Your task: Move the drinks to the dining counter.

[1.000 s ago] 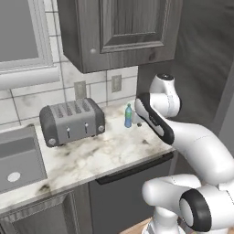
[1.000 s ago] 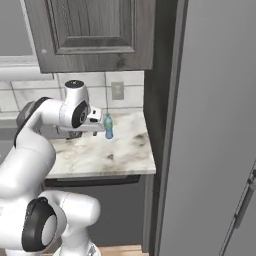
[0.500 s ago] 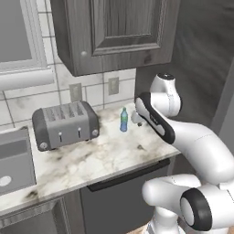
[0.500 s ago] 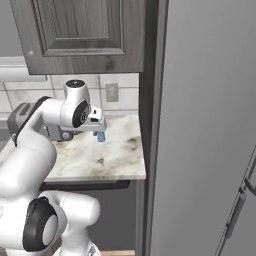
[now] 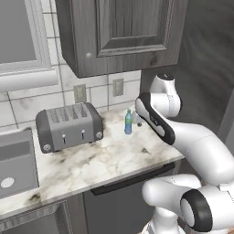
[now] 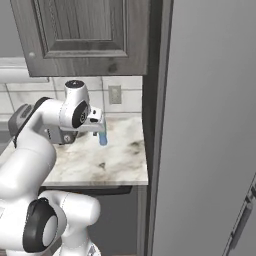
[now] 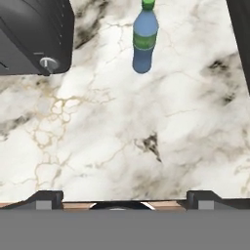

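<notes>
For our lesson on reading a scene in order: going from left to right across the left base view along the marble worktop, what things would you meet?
Sink → grey toaster → blue bottle → the robot's white arm, which rises just to the right of the bottle.

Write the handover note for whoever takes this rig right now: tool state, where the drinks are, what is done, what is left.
Tool: empty, jaws spread wide, held above the marble worktop and apart from the bottle.
Blue bottle: stands upright on the worktop near the back wall, to the right of the grey toaster and not touching it; in the right base view it sits just behind the wrist.
Done: nothing grasped and nothing delivered yet.
Left: close in on the bottle, grip it, carry it to the dining counter, then do the same for the other drink.
</notes>
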